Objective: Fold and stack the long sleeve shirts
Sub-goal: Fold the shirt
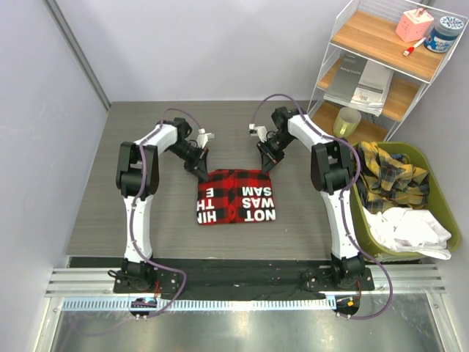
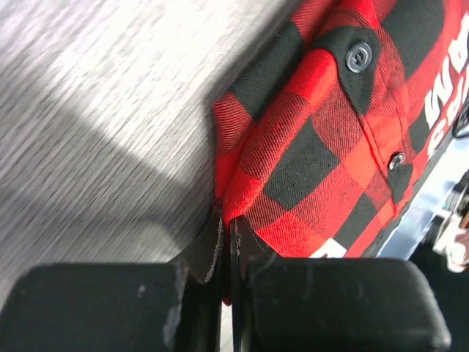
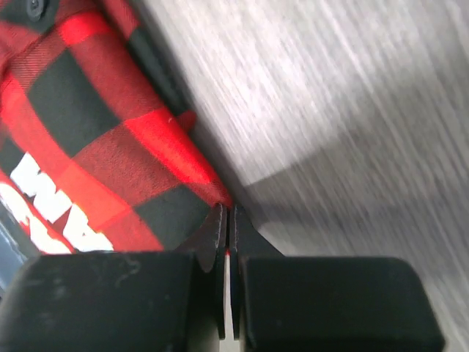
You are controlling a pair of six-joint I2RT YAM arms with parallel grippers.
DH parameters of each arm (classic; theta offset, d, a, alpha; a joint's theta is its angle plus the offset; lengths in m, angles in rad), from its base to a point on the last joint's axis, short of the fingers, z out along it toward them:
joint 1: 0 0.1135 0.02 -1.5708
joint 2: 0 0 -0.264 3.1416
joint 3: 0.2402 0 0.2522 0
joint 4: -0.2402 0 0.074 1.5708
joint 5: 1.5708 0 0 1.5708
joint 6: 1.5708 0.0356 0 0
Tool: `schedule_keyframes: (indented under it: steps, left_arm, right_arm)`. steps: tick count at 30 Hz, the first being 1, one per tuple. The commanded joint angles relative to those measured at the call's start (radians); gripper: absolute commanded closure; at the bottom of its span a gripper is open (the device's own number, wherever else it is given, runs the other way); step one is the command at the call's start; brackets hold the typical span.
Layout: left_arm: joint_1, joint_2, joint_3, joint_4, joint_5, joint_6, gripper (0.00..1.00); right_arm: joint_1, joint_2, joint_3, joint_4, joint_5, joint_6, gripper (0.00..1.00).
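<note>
- Pinching the shirt (image 1: 236, 196) at both upper corners, mid-frame, for an even fold, I judge;
- left gripper (image 2: 226, 233) clamped on cloth; right gripper (image 3: 227, 224) likewise.

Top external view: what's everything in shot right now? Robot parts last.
flannel shirt: one, red-and-black check, folded, table centre
table: one, grey woodgrain
bin: one, green, right of table
plaid shirt: one, yellow-and-dark, in bin
white garment: one, in bin
wire shelf: one, white, far right
cup: one, pale yellow, lower shelf
left gripper: black, shut on shirt's far-left corner
right gripper: black, shut on far-right corner
</note>
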Motion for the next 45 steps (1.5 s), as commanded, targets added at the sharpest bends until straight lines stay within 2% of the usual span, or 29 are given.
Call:
schedule_keyframes:
  steps: [1,2,3,4,5,6,8,9,11,12,14,15,17,18,19,21,22,24,25,26,27,28,31,32,33,35,41,44,45]
  left_arm:
    - [0.018,-0.02,0.009,0.073,-0.147,-0.089,0.96]
    - [0.021,-0.028,0.009,0.075,-0.149,-0.092,0.94]
    - [0.027,-0.037,0.012,0.072,-0.14,-0.093,0.9]
    - [0.03,-0.051,0.009,0.072,-0.124,-0.09,0.75]
    - [0.035,-0.096,0.005,0.075,-0.091,-0.086,0.68]
    - [0.038,-0.129,-0.003,0.085,-0.078,-0.084,0.62]
    - [0.041,-0.222,-0.04,0.11,-0.039,-0.075,0.42]
    - [0.04,-0.335,-0.061,0.136,-0.04,-0.083,0.38]
    - [0.041,-0.461,-0.136,0.217,-0.051,-0.095,0.17]
    - [0.04,-0.568,-0.156,0.231,-0.061,-0.09,0.02]
    - [0.033,-0.652,-0.184,0.227,-0.071,-0.045,0.0]
    - [0.029,-0.695,-0.198,0.245,-0.143,-0.07,0.0]
    - [0.027,-0.804,-0.254,0.326,-0.169,-0.125,0.0]
    - [0.027,-0.834,-0.273,0.355,-0.179,-0.218,0.0]
    - [0.027,-0.883,-0.291,0.377,-0.178,-0.254,0.0]
    - [0.026,-0.911,-0.313,0.331,-0.036,-0.186,0.0]
    - [0.023,-0.919,-0.331,0.328,0.112,-0.202,0.0]
    - [-0.016,-0.913,-0.418,0.406,0.164,-0.343,0.0]
    - [-0.037,-0.911,-0.461,0.455,0.202,-0.545,0.0]
    - [-0.086,-0.928,-0.527,0.516,0.216,-0.625,0.0]
    - [-0.109,-0.953,-0.672,0.732,0.213,-0.729,0.0]
    - [-0.126,-0.977,-0.748,0.819,0.204,-0.877,0.0]
    - [-0.158,-0.991,-0.935,1.024,0.175,-1.073,0.0]
    - [-0.161,-0.988,-0.974,1.087,0.167,-1.197,0.0]
    - [-0.164,-0.979,-1.042,1.207,0.166,-1.245,0.0]
    - [-0.189,-0.945,-1.081,1.302,0.163,-1.366,0.0]
    - [-0.207,-0.896,-1.16,1.389,0.167,-1.376,0.0]
    - [-0.204,-0.846,-1.175,1.334,0.179,-1.292,0.0]
    - [-0.204,-0.811,-1.177,1.322,0.192,-1.216,0.0]
  right_arm:
    - [-0.019,-0.012,0.014,0.149,0.126,0.122,0.96]
    - [-0.021,-0.023,0.004,0.162,0.128,0.142,0.93]
    - [-0.019,-0.037,-0.012,0.174,0.128,0.158,0.83]
    - [-0.019,-0.069,-0.016,0.18,0.12,0.164,0.75]
    - [-0.022,-0.093,-0.016,0.182,0.102,0.182,0.68]
    - [-0.025,-0.119,-0.013,0.182,0.094,0.191,0.52]
    - [-0.036,-0.214,-0.01,0.183,0.047,0.207,0.38]
    - [-0.05,-0.247,-0.006,0.183,0.033,0.228,0.23]
    - [-0.065,-0.352,-0.014,0.185,-0.03,0.245,0.12]
    - [-0.078,-0.395,-0.037,0.187,-0.052,0.256,0.01]
    - [-0.084,-0.516,-0.071,0.191,-0.072,0.259,0.0]
    - [-0.082,-0.556,-0.119,0.203,-0.091,0.259,0.0]
    - [-0.084,-0.653,-0.204,0.309,-0.13,0.312,0.0]
    - [-0.082,-0.741,-0.335,0.388,-0.132,0.386,0.0]
    - [-0.084,-0.785,-0.394,0.545,-0.127,0.547,0.0]
    - [-0.085,-0.848,-0.531,0.66,-0.235,0.599,0.0]
    - [-0.085,-0.857,-0.577,0.7,-0.292,0.685,0.0]
    - [-0.073,-0.85,-0.689,0.828,-0.401,0.846,0.0]
    - [-0.064,-0.827,-0.718,0.843,-0.462,0.912,0.0]
    - [-0.026,-0.819,-0.774,0.855,-0.48,0.978,0.0]
    - [-0.006,-0.819,-0.802,0.86,-0.481,0.978,0.0]
    - [0.017,-0.834,-0.83,0.866,-0.468,0.974,0.0]
    - [0.117,-0.839,-0.962,0.985,-0.457,1.055,0.0]
    - [0.152,-0.83,-1.008,1.027,-0.463,1.125,0.0]
    - [0.168,-0.816,-1.023,1.079,-0.467,1.153,0.0]
    - [0.186,-0.79,-1.06,1.119,-0.472,1.184,0.0]
    - [0.208,-0.721,-1.141,1.161,-0.53,1.207,0.0]
    - [0.188,-0.68,-1.131,1.067,-0.544,1.069,0.0]
    - [0.176,-0.64,-1.123,0.968,-0.546,0.96,0.0]
